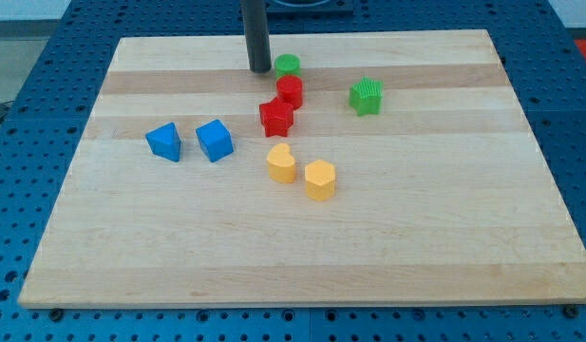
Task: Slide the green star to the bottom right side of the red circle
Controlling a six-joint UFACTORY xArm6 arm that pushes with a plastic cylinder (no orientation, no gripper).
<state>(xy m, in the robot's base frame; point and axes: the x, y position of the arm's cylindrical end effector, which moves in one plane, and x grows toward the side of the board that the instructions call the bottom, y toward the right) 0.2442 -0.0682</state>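
Note:
The green star (366, 96) lies at the upper right of the board, apart from the others. The red circle (290, 91) sits near the top middle, to the star's left. A green circle (287, 66) touches the red circle's top side, and a red star (276, 117) touches its lower left. My tip (260, 69) rests on the board just left of the green circle, upper left of the red circle and well left of the green star.
A blue triangle-like block (164, 142) and a blue cube (215, 140) lie at the left middle. A yellow heart-like block (281, 163) and a yellow hexagon (319, 180) lie below the red star. The wooden board (416, 237) rests on a blue perforated table.

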